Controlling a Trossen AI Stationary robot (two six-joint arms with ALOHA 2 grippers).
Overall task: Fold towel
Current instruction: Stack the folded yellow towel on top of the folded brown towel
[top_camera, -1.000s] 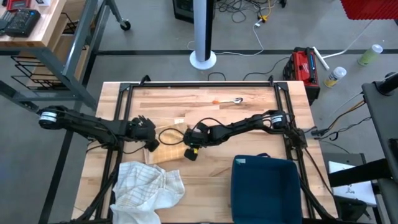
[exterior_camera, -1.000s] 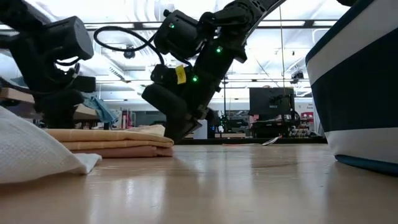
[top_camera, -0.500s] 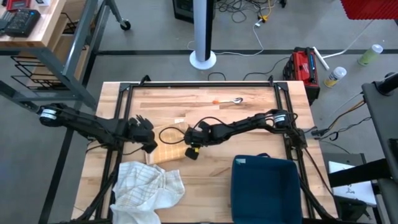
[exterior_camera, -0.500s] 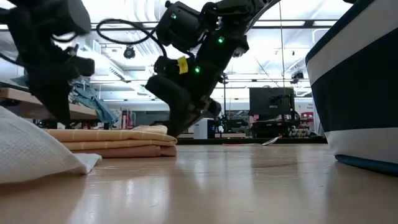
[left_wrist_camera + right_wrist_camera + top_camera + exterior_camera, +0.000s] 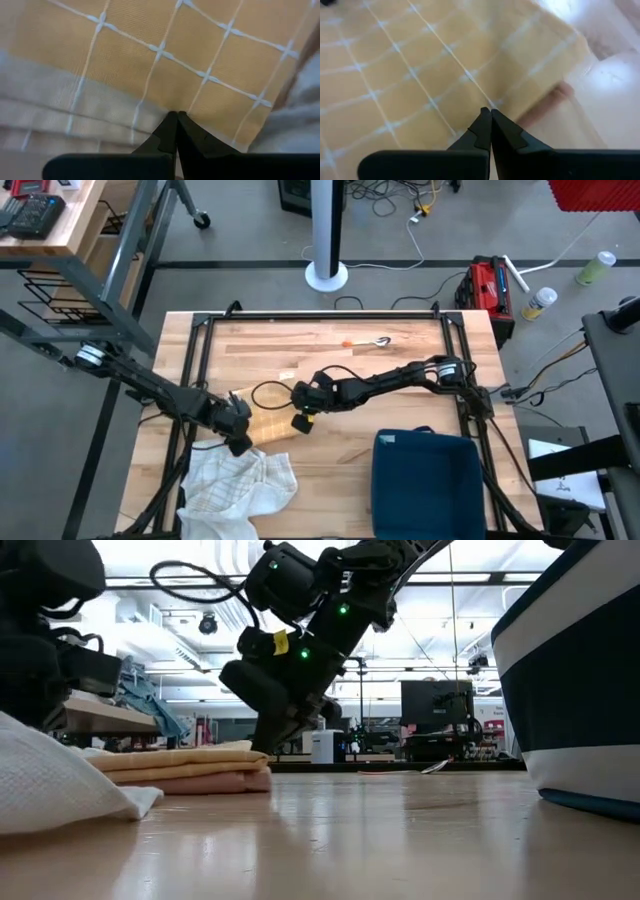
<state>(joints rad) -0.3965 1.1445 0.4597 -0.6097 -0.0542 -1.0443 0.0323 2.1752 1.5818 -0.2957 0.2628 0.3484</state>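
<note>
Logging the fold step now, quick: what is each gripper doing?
Left gripper: shut, tips on the orange towel, not holding it.
Right gripper: shut, over the same towel, holding nothing.

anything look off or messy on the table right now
The white towel lies crumpled at the table's front left corner, hanging over the edge. The orange towel is folded neatly. A small spoon-like item lies alone near the far edge.

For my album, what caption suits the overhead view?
Two shut end effectors, left and right, flank a folded tan towel.
</note>
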